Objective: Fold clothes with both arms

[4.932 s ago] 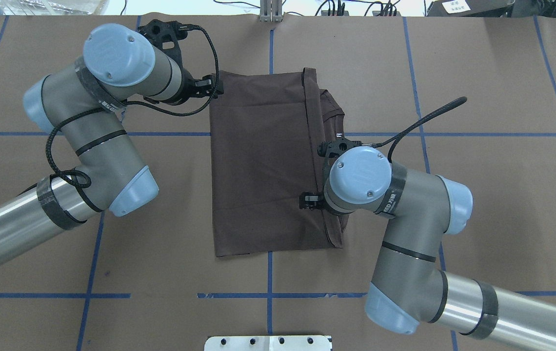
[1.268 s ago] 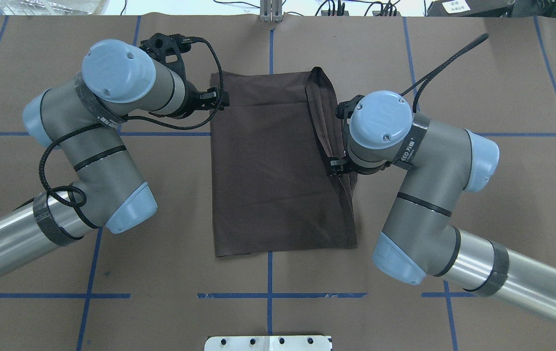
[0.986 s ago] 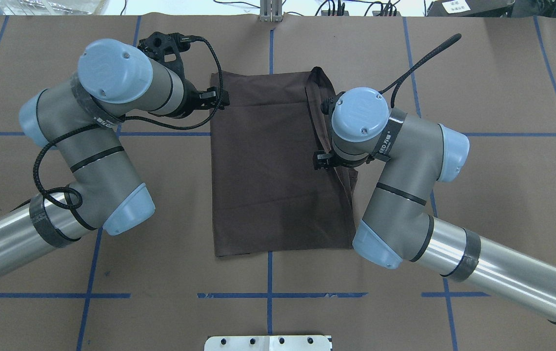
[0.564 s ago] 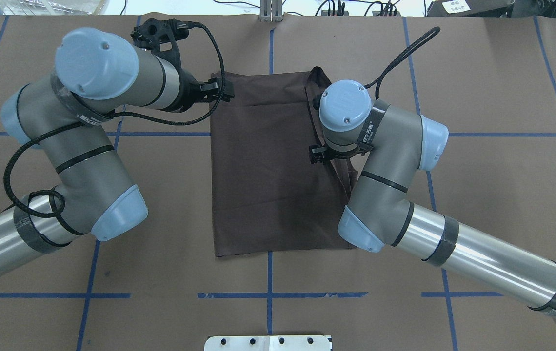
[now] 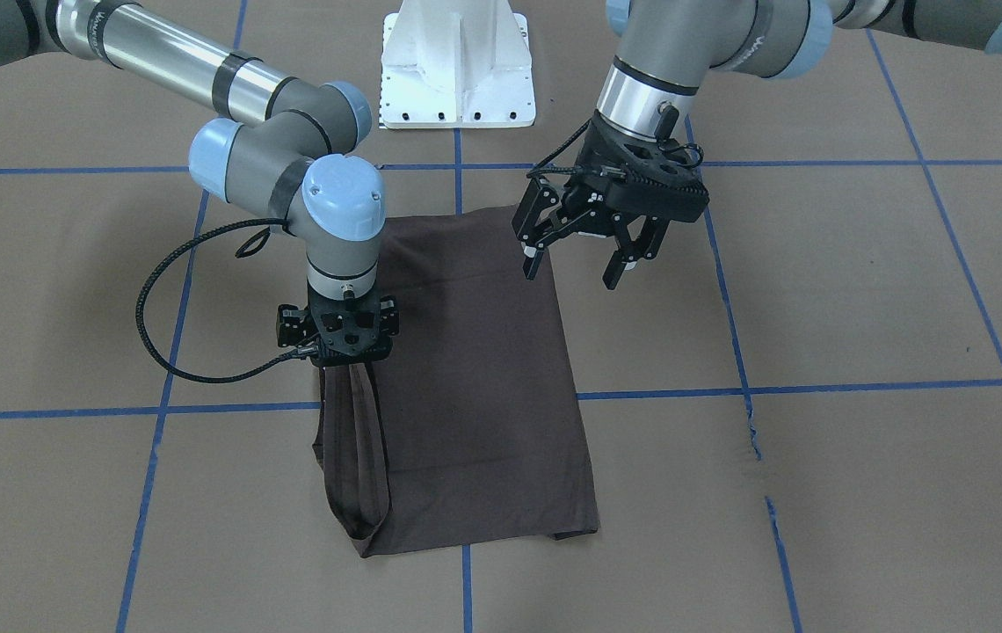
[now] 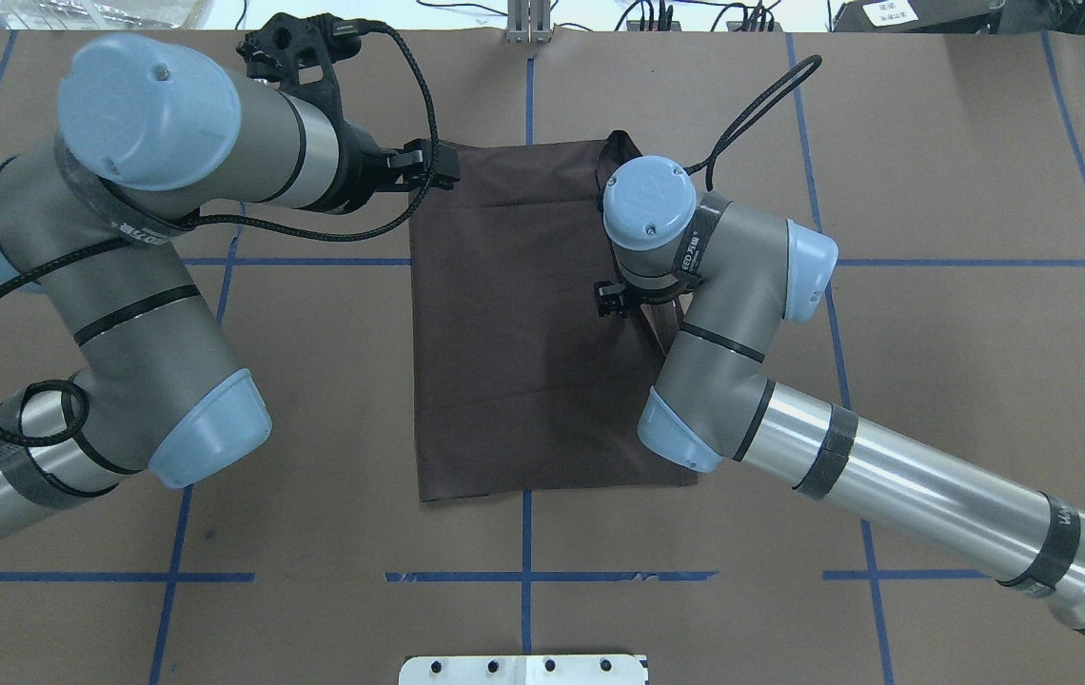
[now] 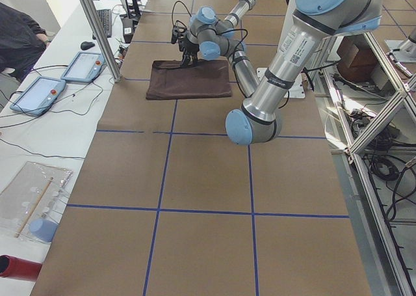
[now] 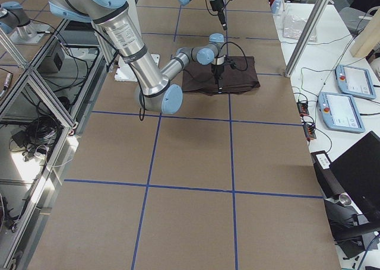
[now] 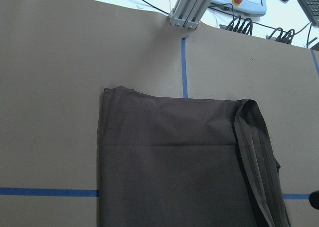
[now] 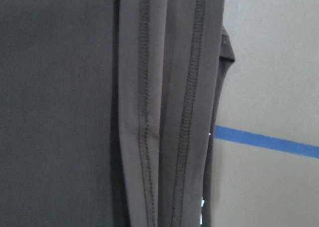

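Brown shirt (image 5: pixel 475 378) folded into a rectangle, flat at mid-table (image 5: pixel 817 492), hemmed edge (image 10: pixel 164 112) doubled along one side; right gripper (image 5: pixel 341 338) low on that edge, grip hidden, cannot tell; left gripper (image 5: pixel 583 255) raised over the opposite corner, fingers (image 5: pixel 533 251) spread wide, holding nothing.

No text can be read with certainty anywhere.

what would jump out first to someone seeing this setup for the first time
A dark brown T-shirt, folded into a rectangle, lies mid-table on the blue-taped brown paper. The right hand is low over the shirt's hemmed edge, with a strip of cloth lying flat below it. The left hand hovers open above the opposite edge.
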